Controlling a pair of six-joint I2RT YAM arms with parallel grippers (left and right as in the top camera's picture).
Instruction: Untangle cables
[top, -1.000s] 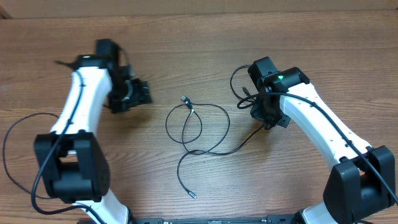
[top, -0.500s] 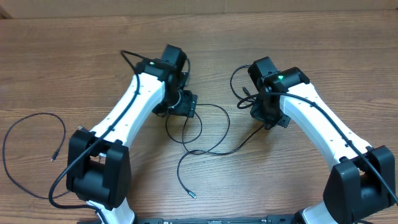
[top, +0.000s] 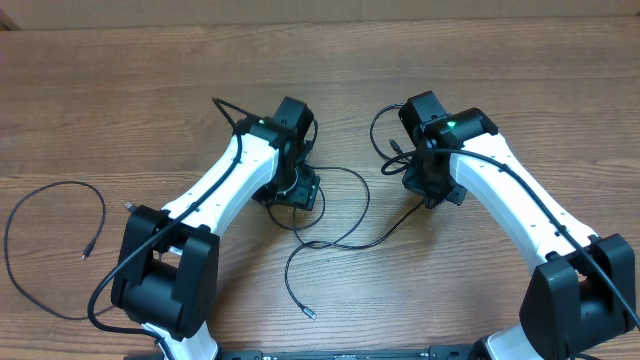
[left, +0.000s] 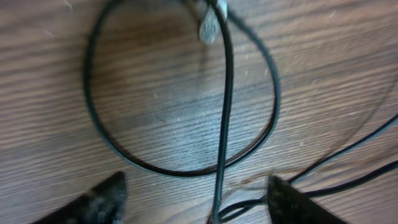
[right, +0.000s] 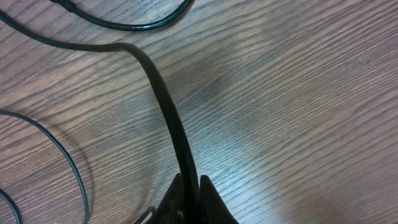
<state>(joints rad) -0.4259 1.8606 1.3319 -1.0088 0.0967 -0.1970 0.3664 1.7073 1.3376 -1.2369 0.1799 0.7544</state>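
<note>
Much open table (top: 520, 70) around central cables (left: 227, 93)

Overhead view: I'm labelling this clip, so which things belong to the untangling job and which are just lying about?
Job: tangled thin black cords with plug ends, one strand clamped in the right gripper; open left gripper above a loop; separate thin black cord at the left.
Not the job: brown wooden table; thick black wiring on the arms.
</note>
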